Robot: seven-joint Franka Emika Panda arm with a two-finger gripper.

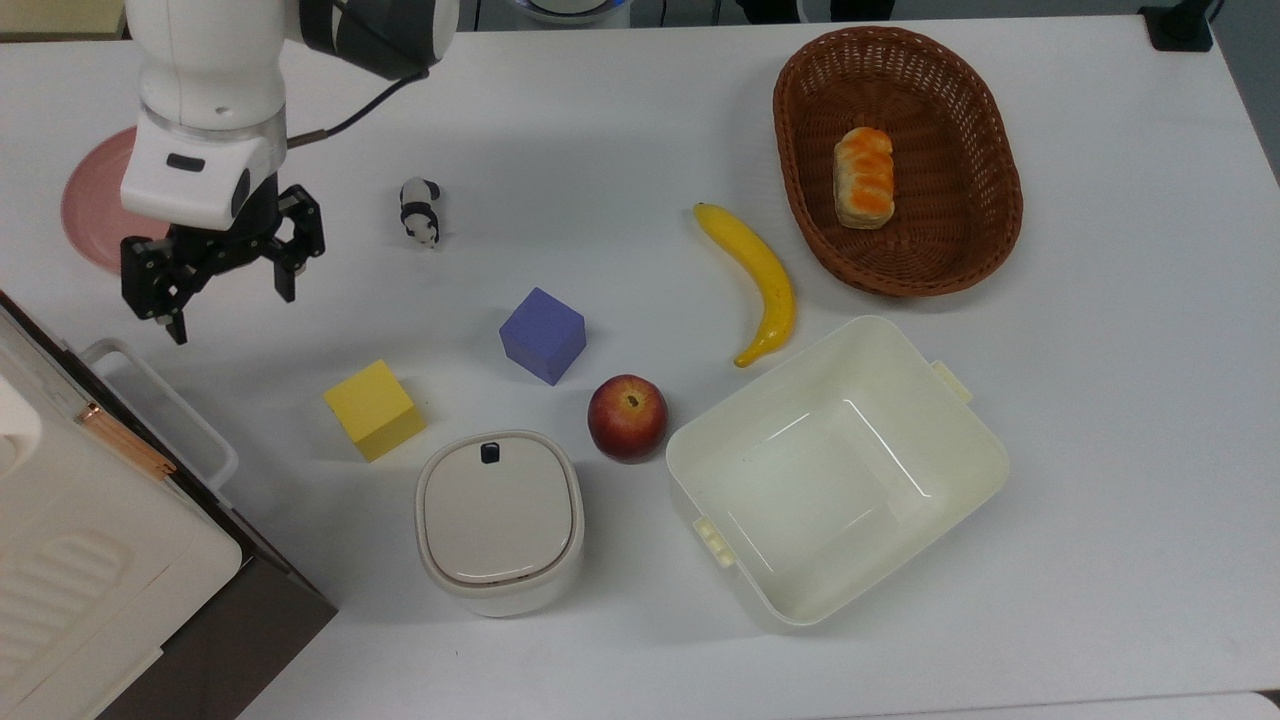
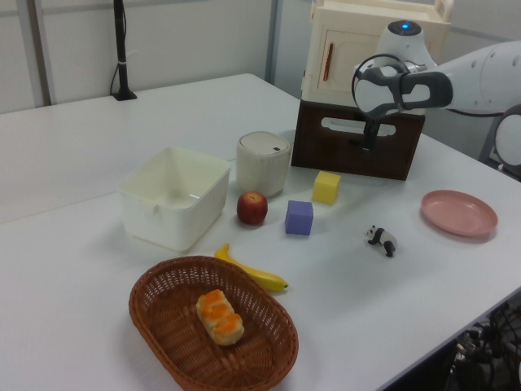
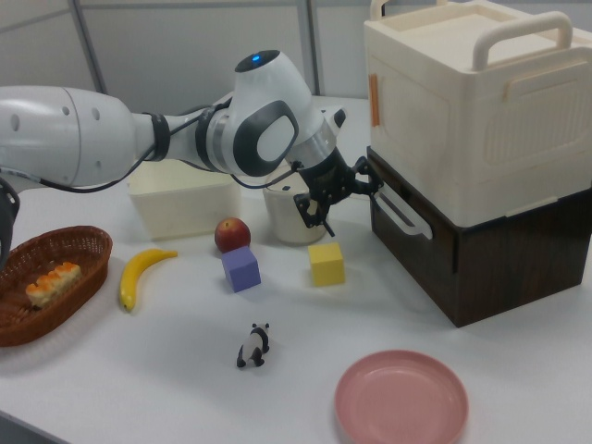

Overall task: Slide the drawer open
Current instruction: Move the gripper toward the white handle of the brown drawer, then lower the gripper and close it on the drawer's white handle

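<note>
Top view: the black two-finger gripper [image 1: 228, 292] has its jaws spread wide with nothing between them, and it hangs above the bare white table [image 1: 1100, 400], apart from the white rectangular loop handle [image 1: 165, 405]. That handle sticks out from the dark brown front panel of the wooden drawer [image 3: 412, 242], which sits shut in the dark brown cabinet [image 3: 518, 259] at the top view's lower left. In the right view one fingertip seems to sit just beside the handle's upper end, though whether they touch I cannot tell. A cream appliance with a copper-coloured bar [image 1: 70, 530] stands on the cabinet. Near the handle is a yellow cube [image 1: 375, 410], a lidded round cream container [image 1: 498, 520] just beyond it; a pink plate [image 1: 85, 215] lies behind the gripper.
</note>
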